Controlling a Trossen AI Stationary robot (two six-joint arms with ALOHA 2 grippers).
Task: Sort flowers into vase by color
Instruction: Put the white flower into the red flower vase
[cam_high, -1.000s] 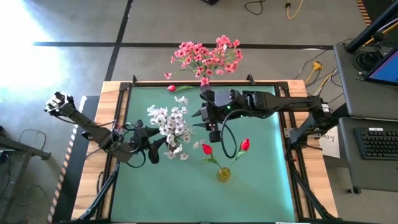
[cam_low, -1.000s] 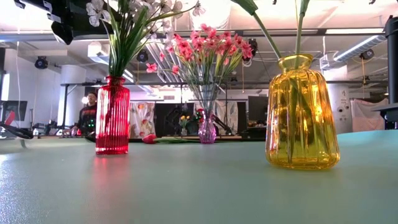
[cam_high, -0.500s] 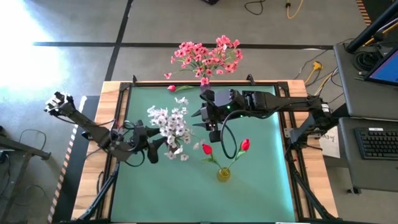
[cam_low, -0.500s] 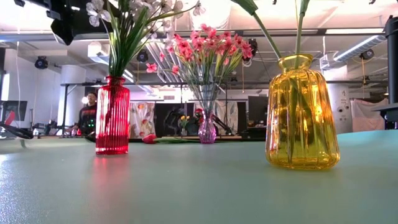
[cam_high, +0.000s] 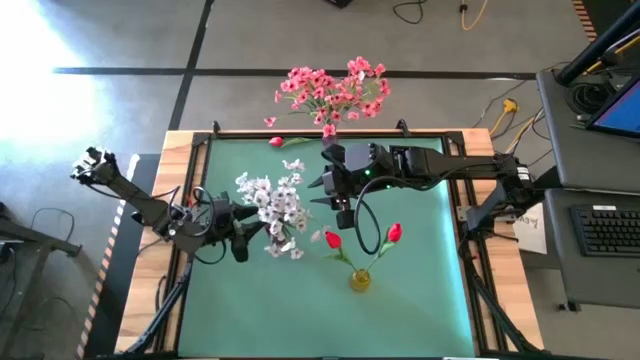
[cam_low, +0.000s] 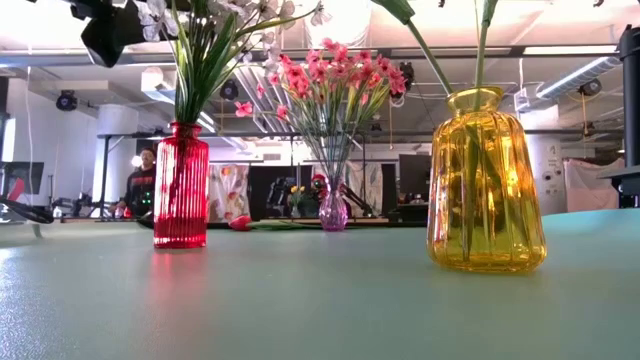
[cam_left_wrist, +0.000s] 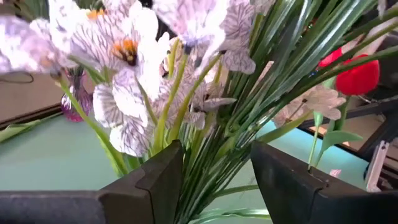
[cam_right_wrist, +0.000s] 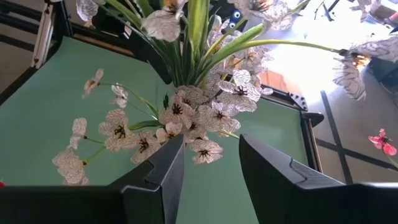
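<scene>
White flowers (cam_high: 275, 205) stand in a red vase (cam_low: 181, 185) left of the table's middle. My left gripper (cam_left_wrist: 217, 155) is open at their left side, level, with the green stems (cam_left_wrist: 199, 143) between its fingers. My right gripper (cam_high: 342, 212) hangs open above and to the right of the white flowers, nothing between its fingers (cam_right_wrist: 211, 149). Pink flowers (cam_high: 330, 88) fill a purple vase (cam_low: 333, 210) at the far edge. Two red buds (cam_high: 393, 233) stand in a yellow vase (cam_low: 486, 185). One red bud (cam_high: 277, 142) lies flat on the mat near the far edge. My left gripper comes level from the table's left, with the white flowers' stems and leaves between its open fingers. Some leaves lie close to one finger (cam_left_wrist: 165, 177); whether they touch it I cannot tell. The stems stay upright in the red vase.
The green mat (cam_high: 250, 310) has free room along its near side and left corner. A wooden frame (cam_high: 180, 140) edges the table. A desk with a keyboard (cam_high: 605, 230) stands off the right side. A person (cam_low: 143, 180) shows far behind the table.
My left gripper has rolled a little about its pointing line and edged up and back toward the table's left, staying beside the white flowers. Its gap has not changed. The flowers and vases stand as before.
</scene>
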